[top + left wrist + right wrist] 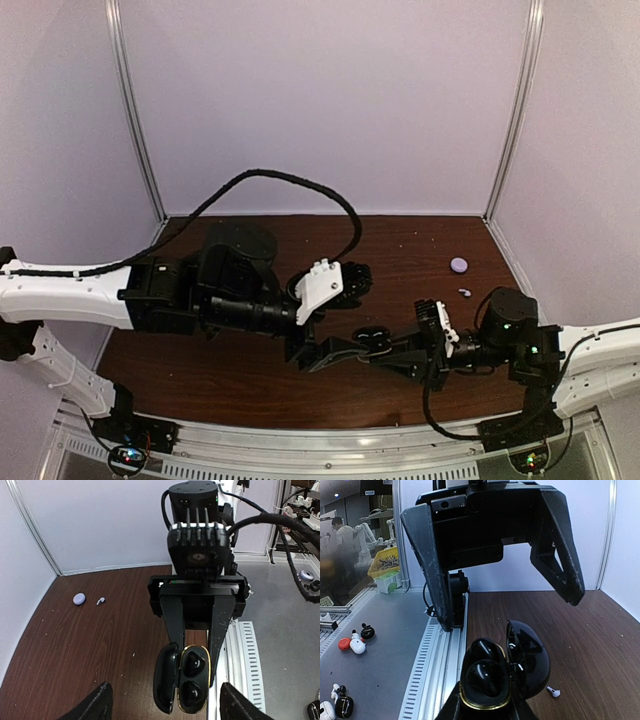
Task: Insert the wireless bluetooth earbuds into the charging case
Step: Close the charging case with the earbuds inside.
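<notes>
**Tabletop, one.** Dark brown wood-grain tabletop [400, 250], enclosed by pale walls.

**Hands, two.**
- The black two-finger left hand [509, 612] has its fingers spread wide and holds nothing. It hangs just above and facing the right hand.
- The black two-finger right hand [194, 665] is clamped on the sides of the case and holds it up towards the left hand.

**Case, one.** Glossy black clamshell charging case with a gold rim [487, 680], lid swung open, gripped between the right hand's fingers and directly below the left hand's open span.

**Disc, one.** Small lilac round disc [459, 265], lying flat on the tabletop past the right hand's wrist, towards the back wall. Its purpose cannot be told.

**White bud, one in view.** White plastic earbud with a short stem [101, 600], lying loose on the tabletop just beside the lilac disc. It is well apart from both hands' fingertips.

**Black buds, apparently two.** Two dark rounded shapes [192, 667] fill the case's wells. They are probably the black earbuds, already seated, though black on black leaves this uncertain.

**Progress.** The task looks partly done. The black pair is probably in, while the white earbud is not yet picked up and a second white one is not seen.
</notes>
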You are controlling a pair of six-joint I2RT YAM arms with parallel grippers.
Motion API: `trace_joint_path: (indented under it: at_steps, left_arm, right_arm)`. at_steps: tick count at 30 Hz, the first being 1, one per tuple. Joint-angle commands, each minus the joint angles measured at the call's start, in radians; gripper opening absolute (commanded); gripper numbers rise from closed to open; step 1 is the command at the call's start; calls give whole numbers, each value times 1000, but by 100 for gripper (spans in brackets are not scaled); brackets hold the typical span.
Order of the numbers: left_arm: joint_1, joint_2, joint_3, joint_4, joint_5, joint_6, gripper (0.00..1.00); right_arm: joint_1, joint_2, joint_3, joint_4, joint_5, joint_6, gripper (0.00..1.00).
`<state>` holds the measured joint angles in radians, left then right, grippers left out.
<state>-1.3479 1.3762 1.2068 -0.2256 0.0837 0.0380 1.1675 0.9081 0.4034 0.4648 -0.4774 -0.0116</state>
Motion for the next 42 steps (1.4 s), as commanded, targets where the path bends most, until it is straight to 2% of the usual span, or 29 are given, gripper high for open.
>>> trace_joint_path:
  at_steps: [1, 10, 19, 30, 36, 42]
  left_arm:
    - [6, 39, 65, 65, -34, -22, 74]
    - [20, 72, 70, 71, -108, -18, 73]
    - [26, 95, 52, 51, -32, 8, 72]
    - [42, -12, 55, 73, -32, 43, 72]
    - [53, -69, 22, 82, 72, 24, 59]
    - [57, -52, 8, 91, 180, -35, 43]
  right_arm:
    - [1, 7, 37, 3, -23, 12, 0]
    - [1, 11, 39, -3, -21, 5, 0]
    - [2, 0, 43, -8, -9, 2, 0]
    - [1, 1, 41, -14, 2, 9, 0]
    - [2, -11, 41, -11, 2, 12, 0]
    - [1, 1, 61, -24, -21, 45, 0]
